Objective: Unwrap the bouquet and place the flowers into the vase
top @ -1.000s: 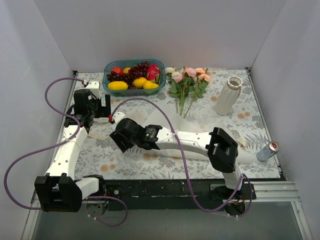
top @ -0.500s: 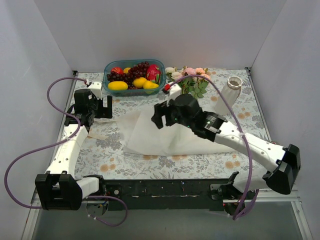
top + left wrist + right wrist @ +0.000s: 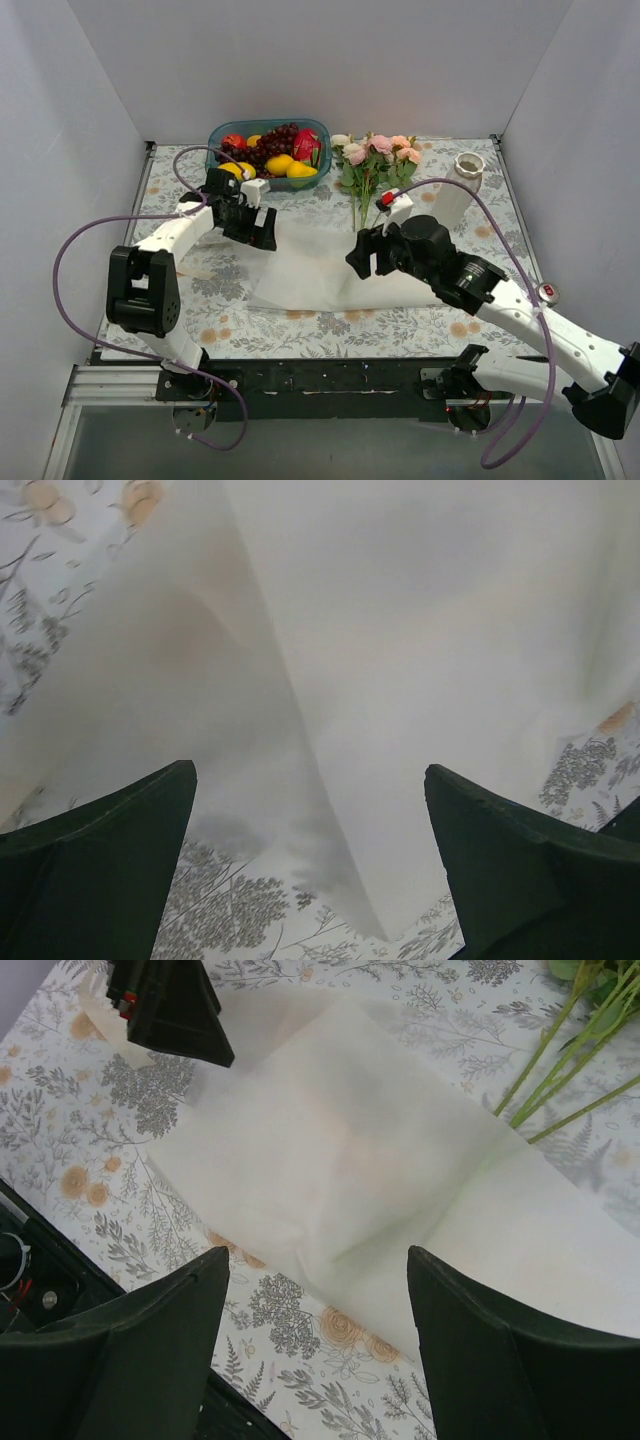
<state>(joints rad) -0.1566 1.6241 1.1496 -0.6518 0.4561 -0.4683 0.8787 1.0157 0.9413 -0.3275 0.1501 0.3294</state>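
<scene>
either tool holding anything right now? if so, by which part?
Nothing is held. The left tool and right tool are both open above the spread wrapping paper, with nothing between their jaws.

Light: bright, even, diffuse, from overhead.
Top view: sharp throughout; walls (image 3: 300, 60) a flat grey-lilac; soft, short shadows on the tablecloth (image 3: 300, 335); paper (image 3: 310, 265) nearly washed out, little texture.
Left wrist view: very close, soft focus; grey shadow along the paper's fold; left fingers (image 3: 90, 870) dark, underexposed, detail lost.
Right wrist view: print crisp at centre; paper pale, low contrast; right fingers (image 3: 130, 1360) dark, slightly blurred, at frame bottom.
</scene>
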